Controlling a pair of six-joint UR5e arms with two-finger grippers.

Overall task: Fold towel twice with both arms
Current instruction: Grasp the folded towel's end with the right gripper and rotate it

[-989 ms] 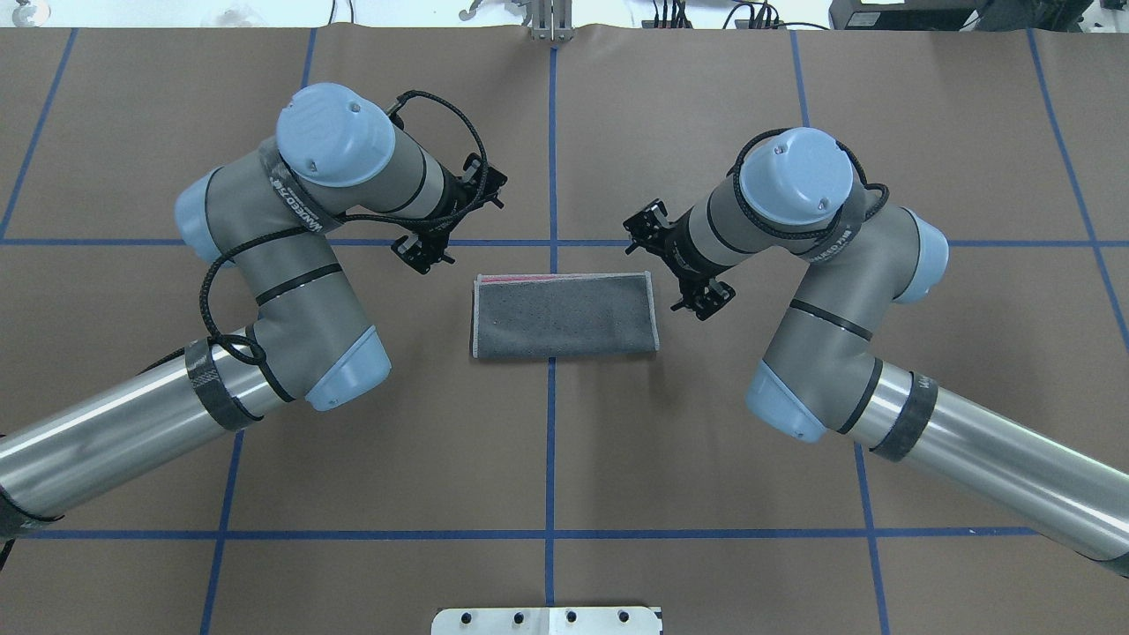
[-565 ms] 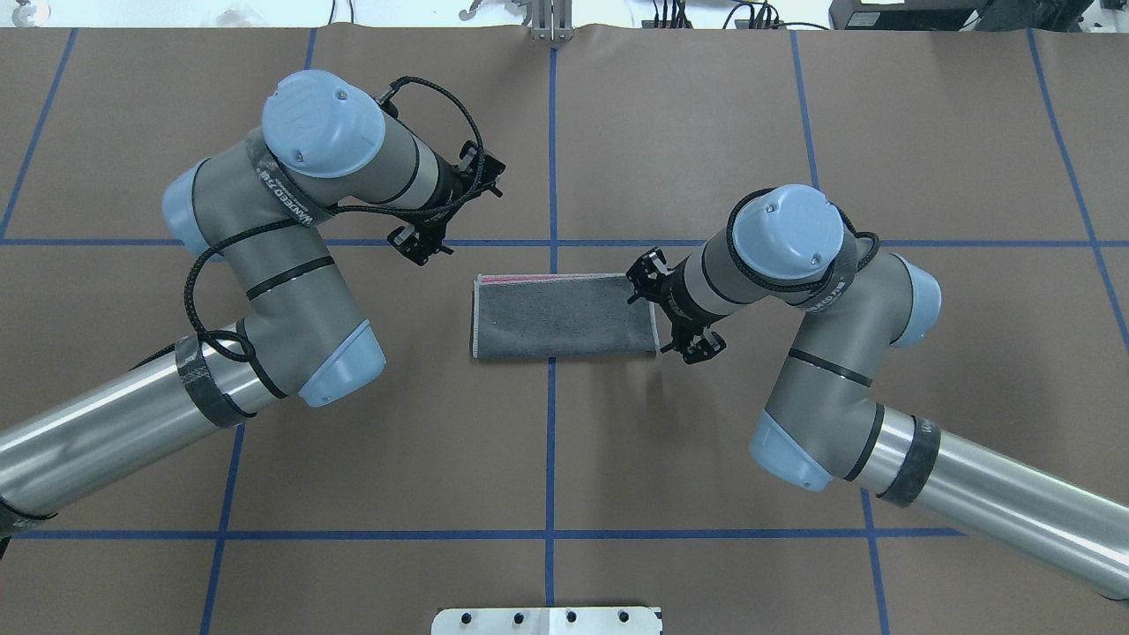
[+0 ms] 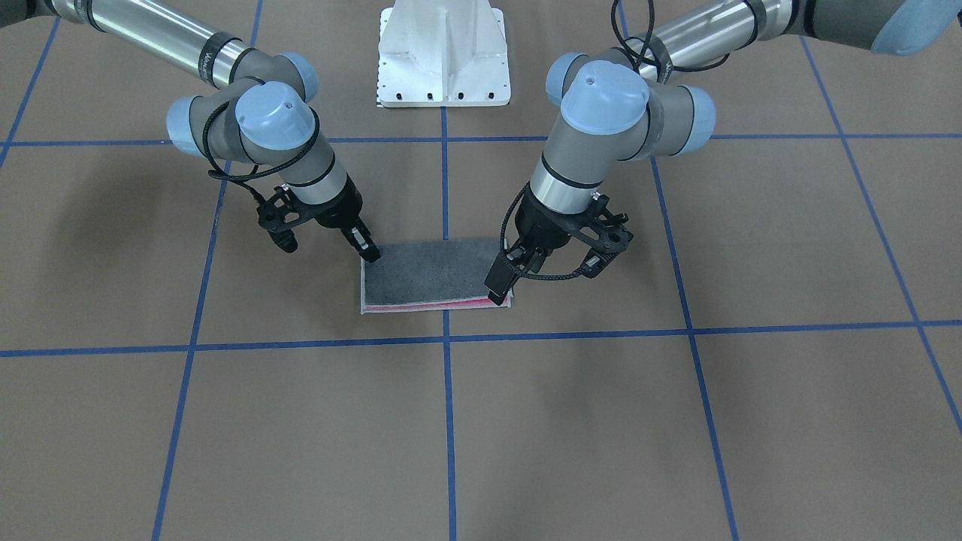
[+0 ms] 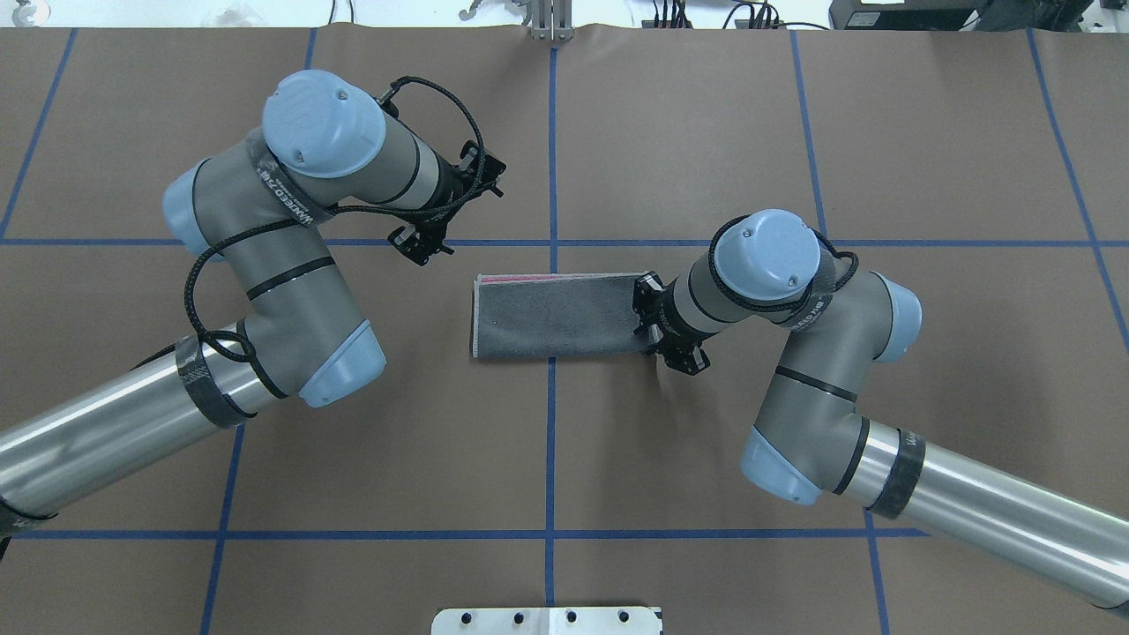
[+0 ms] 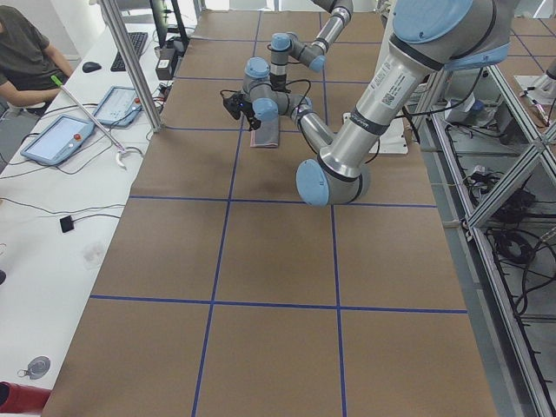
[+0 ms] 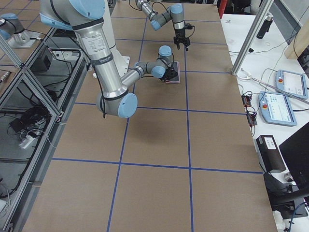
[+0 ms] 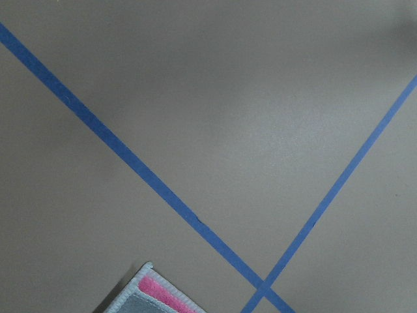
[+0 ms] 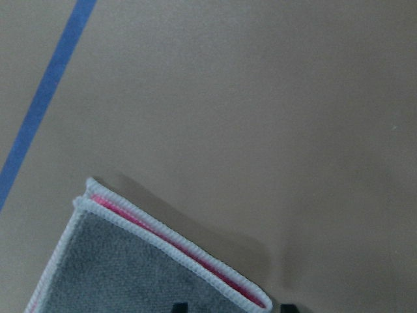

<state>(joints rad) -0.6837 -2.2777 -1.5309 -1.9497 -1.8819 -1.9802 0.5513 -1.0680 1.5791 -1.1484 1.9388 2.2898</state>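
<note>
We're looking at the towel (image 4: pixel 556 317) folded once, lying grey side up across the centre line (image 4: pixel 550 441); second fold's probably coming up; right gripper (image 4: pixel 668 326) is closing, about half open, at its short edge; left gripper (image 3: pixel 547 274) is hanging open, raised off the opposite corner; next, we're guessing, both are needing to pinch.

Bright, even light from above — soft shadows fall beside the towel (image 8: pixel 117 274), wrist views slightly blurred

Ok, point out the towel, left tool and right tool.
towel (image 4: pixel 554 316), overhead view, middle of its grey top face.
left tool (image 3: pixel 545 276), front-facing view, midway between its open fingertips.
right tool (image 3: pixel 329 248), front-facing view, midway between its fingertips.
</note>
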